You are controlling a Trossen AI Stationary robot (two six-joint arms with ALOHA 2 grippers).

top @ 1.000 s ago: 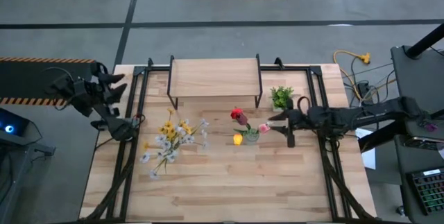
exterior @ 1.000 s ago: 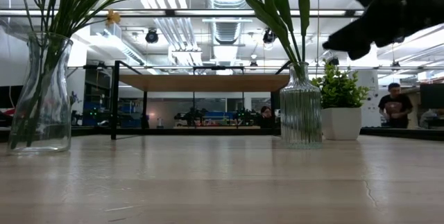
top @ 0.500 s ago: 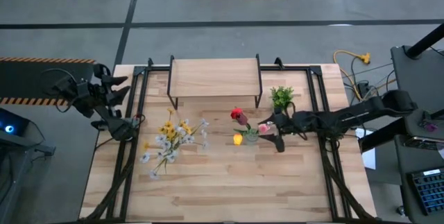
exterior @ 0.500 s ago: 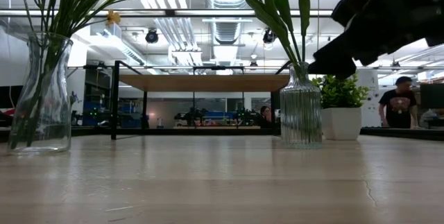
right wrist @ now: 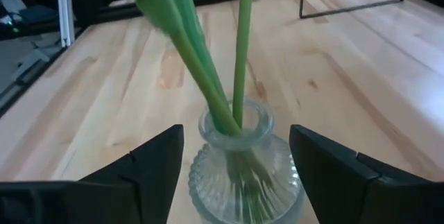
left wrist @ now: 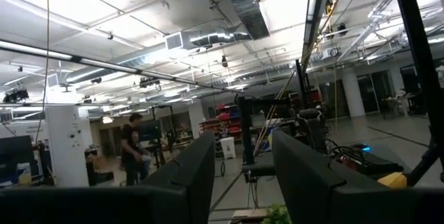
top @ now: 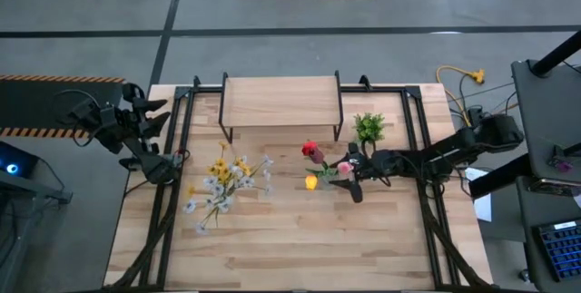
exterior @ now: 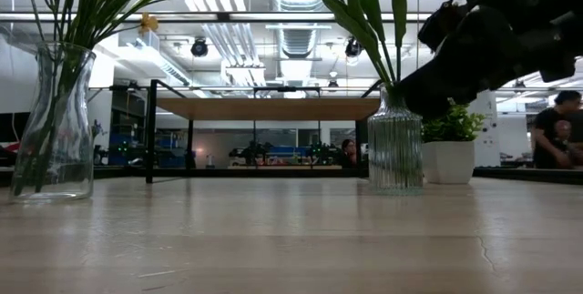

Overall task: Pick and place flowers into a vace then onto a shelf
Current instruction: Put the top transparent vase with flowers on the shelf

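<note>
Wooden surface (top: 290, 239) first: the right claw (right wrist: 232, 165), its fingers wide apart, sits either side of the glass vase's (right wrist: 243, 161) neck to grab it. Tulip flowers (top: 313, 153) already stand inside. Farther back waits the shelf (top: 281, 101). Left claw (top: 154, 161), half open, rests at the edge

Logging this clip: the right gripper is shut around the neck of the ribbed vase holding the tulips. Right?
Not quite. The right gripper is open, its fingers standing either side of the ribbed vase without touching it, as the right wrist view shows. The tulips are indeed in that vase.
</note>
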